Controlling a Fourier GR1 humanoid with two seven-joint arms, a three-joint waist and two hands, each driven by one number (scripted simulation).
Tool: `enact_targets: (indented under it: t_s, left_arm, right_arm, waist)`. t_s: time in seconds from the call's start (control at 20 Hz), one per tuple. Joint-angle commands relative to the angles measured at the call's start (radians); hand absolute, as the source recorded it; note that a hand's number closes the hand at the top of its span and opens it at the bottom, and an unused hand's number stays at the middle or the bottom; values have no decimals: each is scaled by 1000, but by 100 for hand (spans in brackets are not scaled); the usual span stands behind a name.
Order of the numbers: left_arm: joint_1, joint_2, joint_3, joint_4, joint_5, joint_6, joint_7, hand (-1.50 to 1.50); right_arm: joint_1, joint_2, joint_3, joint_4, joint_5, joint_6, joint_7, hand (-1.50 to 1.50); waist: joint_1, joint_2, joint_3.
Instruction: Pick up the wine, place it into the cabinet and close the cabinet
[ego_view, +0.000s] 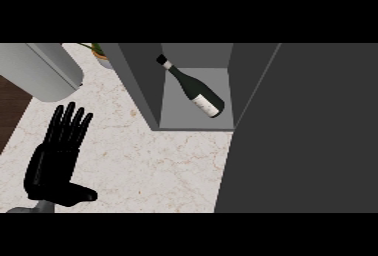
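**Ana:** Near edge first: the left hand (57, 150) sits low at the left over the marble counter (155, 165), fingers straight and close together, pointing toward the far side, thumb out to the right. Nothing in it.

**Ben:** And the room around it?

**Ana:** Bare marble to its right, running up to the big grey door (303, 135), which fills the whole right side from near to far. Its left edge slants from the near middle up toward the far right. At the hand's left the counter's edge gives way to dark wood floor (11, 110).

**Ben:** Further out?

**Ana:** Far left, a rounded grey appliance (40, 70) lies beyond the fingertips. Behind it, a small potted plant (100, 52) at the far edge. Far middle, the cabinet (148, 85) stands open, its left wall facing the hand.

**Ben:** The bottle?

**Ana:** The wine bottle (193, 87) lies on its side inside the cabinet, neck pointing far-left, base near-right, white label toward the base. It's well apart from the fingers, far and right of them, with the cabinet's wall between.

**Ben:** Right hand?

**Ana:** Doesn't show.
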Motion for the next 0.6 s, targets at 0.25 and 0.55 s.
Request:
enact_targets:
  t_s: [0.25, 0.55]
  left_arm:
    - [10, 94, 103, 46, 67, -118, 12, -150]
    - [34, 146, 136, 9, 116, -152, 68, -150]
  right_arm:
    - [-100, 94, 82, -206, -17, 17, 172, 150]
    - [-150, 170, 103, -129, -34, 24, 169, 150]
  waist:
    - [3, 7, -2]
    - [19, 7, -1]
